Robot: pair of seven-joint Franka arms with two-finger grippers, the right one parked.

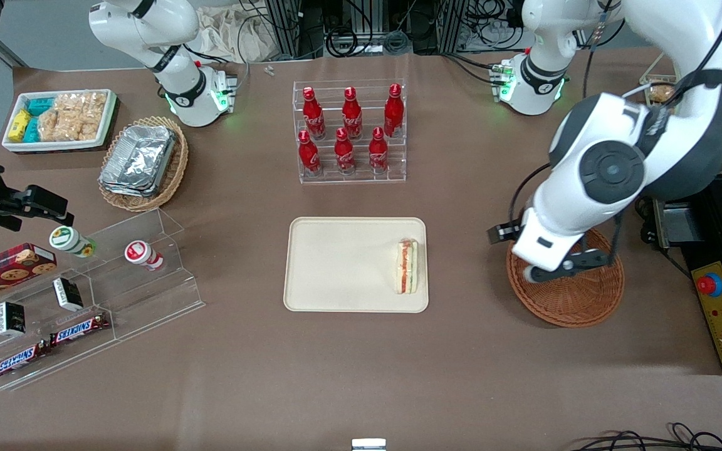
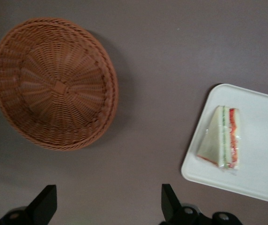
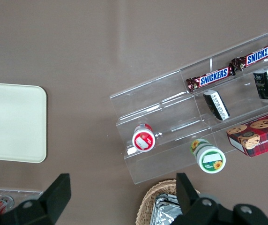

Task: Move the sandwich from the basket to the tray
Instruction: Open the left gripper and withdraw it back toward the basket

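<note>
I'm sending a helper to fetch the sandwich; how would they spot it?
Find the cream tray mid-table, nearer the camera than the red bottles. The sandwich lies at its end toward the empty round basket and the open gripper: a clear-wrapped wedge, red-green filling.

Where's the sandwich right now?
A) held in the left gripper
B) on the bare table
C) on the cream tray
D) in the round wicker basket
C: the sandwich lies on the tray; the basket is empty and the open gripper hovers above the table beside it, holding nothing.
</note>
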